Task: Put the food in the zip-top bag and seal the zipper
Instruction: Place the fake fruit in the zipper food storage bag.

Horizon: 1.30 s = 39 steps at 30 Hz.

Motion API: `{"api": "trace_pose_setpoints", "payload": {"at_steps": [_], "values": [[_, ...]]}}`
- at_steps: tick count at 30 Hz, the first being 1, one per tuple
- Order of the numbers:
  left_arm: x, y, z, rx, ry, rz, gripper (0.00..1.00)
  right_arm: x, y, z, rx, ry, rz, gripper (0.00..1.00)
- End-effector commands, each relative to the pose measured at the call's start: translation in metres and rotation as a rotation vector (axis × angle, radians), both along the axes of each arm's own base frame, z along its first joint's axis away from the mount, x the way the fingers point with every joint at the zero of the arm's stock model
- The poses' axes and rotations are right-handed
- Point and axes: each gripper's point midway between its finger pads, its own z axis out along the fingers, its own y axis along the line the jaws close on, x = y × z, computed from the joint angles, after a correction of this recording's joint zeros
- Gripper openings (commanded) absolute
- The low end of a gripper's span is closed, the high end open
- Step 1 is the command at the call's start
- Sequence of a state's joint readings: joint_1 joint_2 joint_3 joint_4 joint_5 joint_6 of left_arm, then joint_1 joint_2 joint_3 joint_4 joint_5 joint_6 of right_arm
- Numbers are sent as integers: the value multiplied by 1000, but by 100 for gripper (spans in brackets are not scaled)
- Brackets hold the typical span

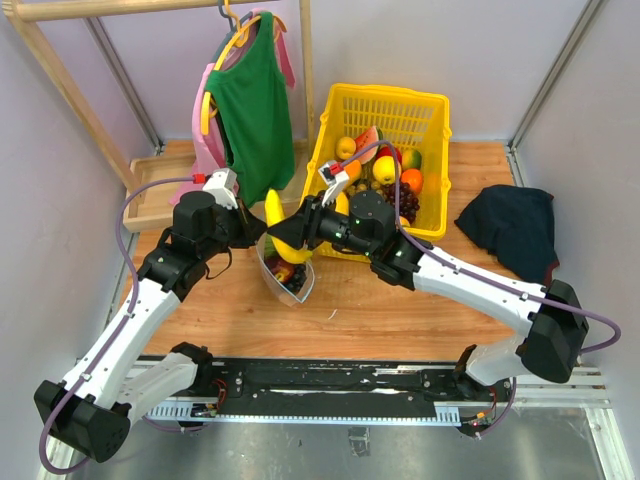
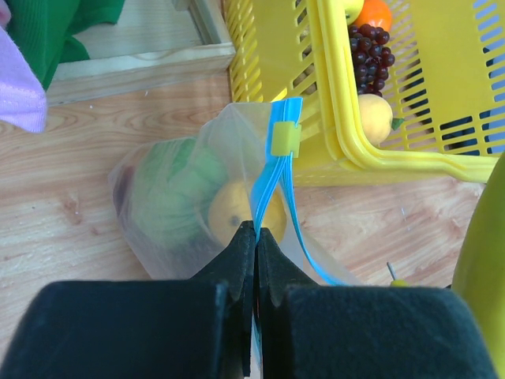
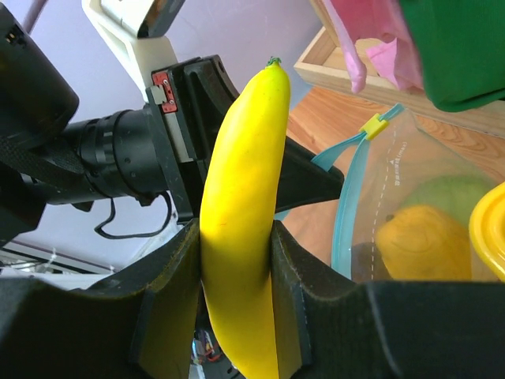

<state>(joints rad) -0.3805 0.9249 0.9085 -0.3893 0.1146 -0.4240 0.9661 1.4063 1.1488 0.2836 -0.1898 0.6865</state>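
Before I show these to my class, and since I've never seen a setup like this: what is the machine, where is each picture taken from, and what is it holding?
It is two robot arms bolted to a wooden table. One picture looks down from above; the other two come from cameras on each wrist. The left gripper is shut on the blue zipper edge of a clear zip-top bag, which already holds a green melon and a yellow fruit. The right gripper grips a yellow banana beside the bag's mouth. Behind stand a yellow basket of toy fruit, hanging clothes and a dark cloth.
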Motion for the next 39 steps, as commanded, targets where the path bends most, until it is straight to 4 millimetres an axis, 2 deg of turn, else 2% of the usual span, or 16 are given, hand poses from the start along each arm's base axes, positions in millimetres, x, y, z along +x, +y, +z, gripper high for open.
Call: {"api": "trace_pose_setpoints", "payload": {"at_steps": [1, 4, 10, 16, 22, 25, 29, 39], "values": [[4, 0, 13, -23, -58, -5, 0, -10, 8, 23, 134, 25, 28, 19], [3, -1, 13, -23, -58, -5, 0, -13, 8, 27, 152, 28, 39, 19], [3, -1, 12, -23, -55, -8, 0, -18, 3, 52, 190, -16, 50, 20], [4, -1, 12, -24, -54, -6, 0, -29, 4, 69, 228, -45, 93, 20], [4, -1, 12, -24, -52, -8, 0, -34, 8, 70, 237, -40, 119, 21], [4, -1, 12, -23, -54, -6, 0, -33, 13, 57, 217, -8, 122, 21], [4, -1, 12, -24, -55, -6, 1, -31, 16, 29, 179, 48, 113, 20], [4, -1, 13, -24, -55, -6, 0, -19, 4, -38, -13, 112, 14, 24]]}}
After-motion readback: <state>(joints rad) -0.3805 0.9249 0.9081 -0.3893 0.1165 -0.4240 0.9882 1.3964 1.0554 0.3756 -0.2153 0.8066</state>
